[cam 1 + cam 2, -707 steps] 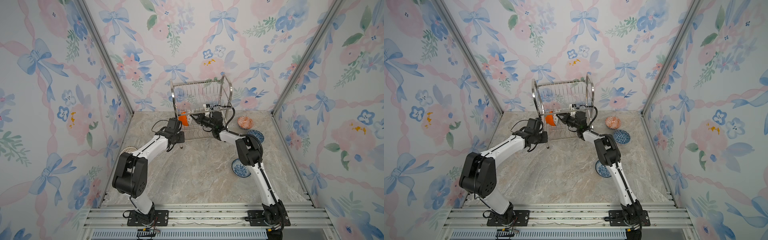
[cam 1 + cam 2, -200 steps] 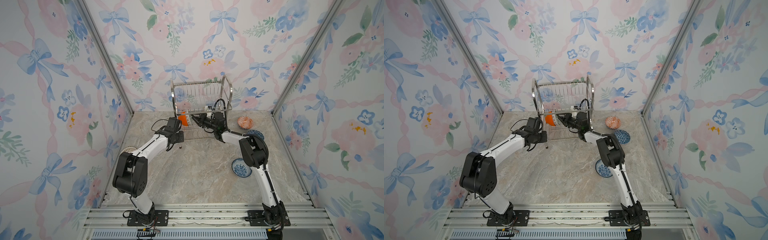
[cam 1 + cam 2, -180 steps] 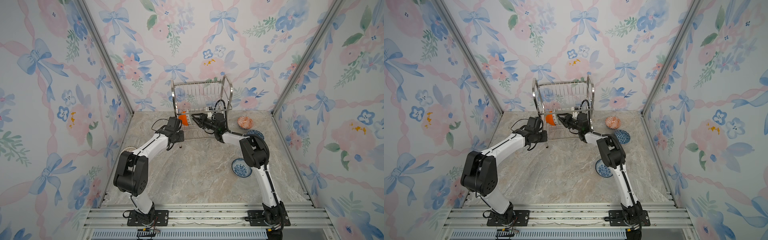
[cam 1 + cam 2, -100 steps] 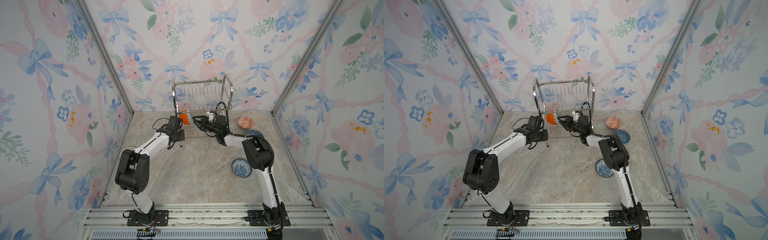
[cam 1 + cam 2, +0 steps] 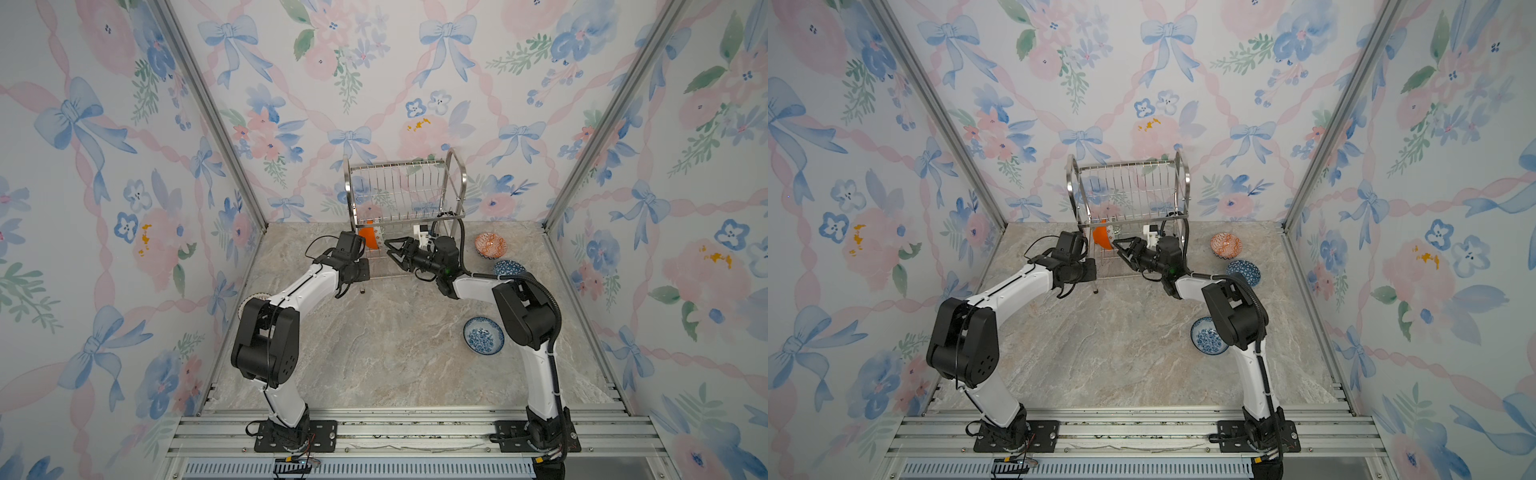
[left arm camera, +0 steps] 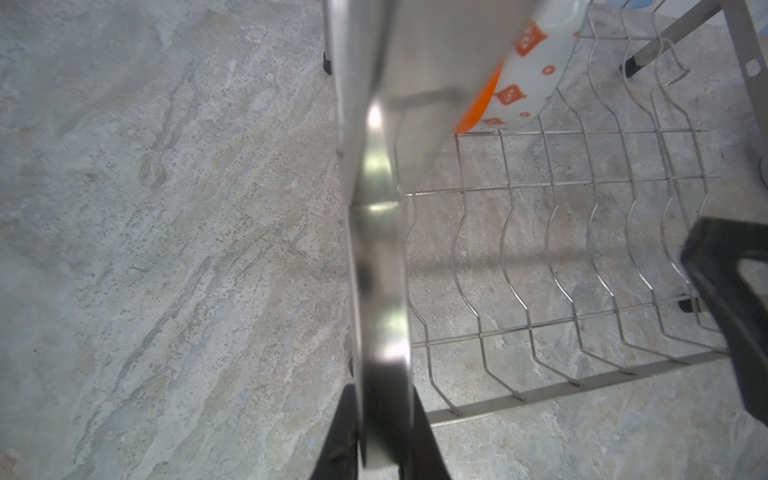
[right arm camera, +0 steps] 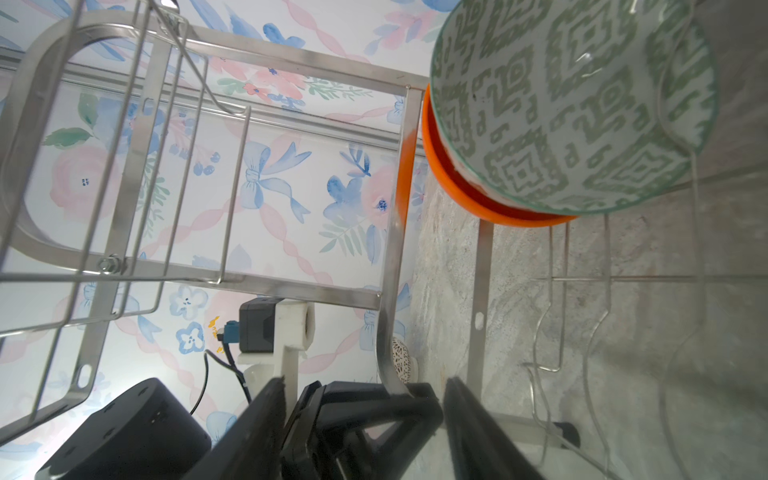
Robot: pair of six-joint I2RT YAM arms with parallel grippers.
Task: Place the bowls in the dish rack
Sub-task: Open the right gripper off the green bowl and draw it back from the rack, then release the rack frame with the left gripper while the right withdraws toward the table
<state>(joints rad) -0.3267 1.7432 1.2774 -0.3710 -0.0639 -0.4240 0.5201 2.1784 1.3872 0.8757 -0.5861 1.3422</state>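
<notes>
Bowls: a white lacy bowl (image 5: 247, 302) sits by my left arm. My left claw (image 5: 360, 277) pinches the shiny wire dish rack (image 5: 405, 191) by its flat leg. Inside, on the bottom shelf, a smooth orange bowl (image 5: 368, 240) and a green-patterned bowl (image 7: 573, 104) stand on edge. My right claw (image 5: 390, 248) is spread and empty. A red bowl (image 5: 491, 245), a dark-blue bowl (image 5: 509, 268) and a flowery bowl (image 5: 483, 336) lie on the stone table (image 5: 374, 353).

Both arms are stretched forward from their bases at the near edge and bent at the elbow, with the forearms angled toward each other. The left hand (image 5: 360, 271) is set low, and its fingers (image 6: 343, 432) are clamped on a side strip of the dish rack (image 6: 378, 270). The right hand (image 5: 392, 252) is turned on its side and pointed toward the left one. Its fingers (image 7: 266, 419) are spread apart, and nothing is gripped between them.
</notes>
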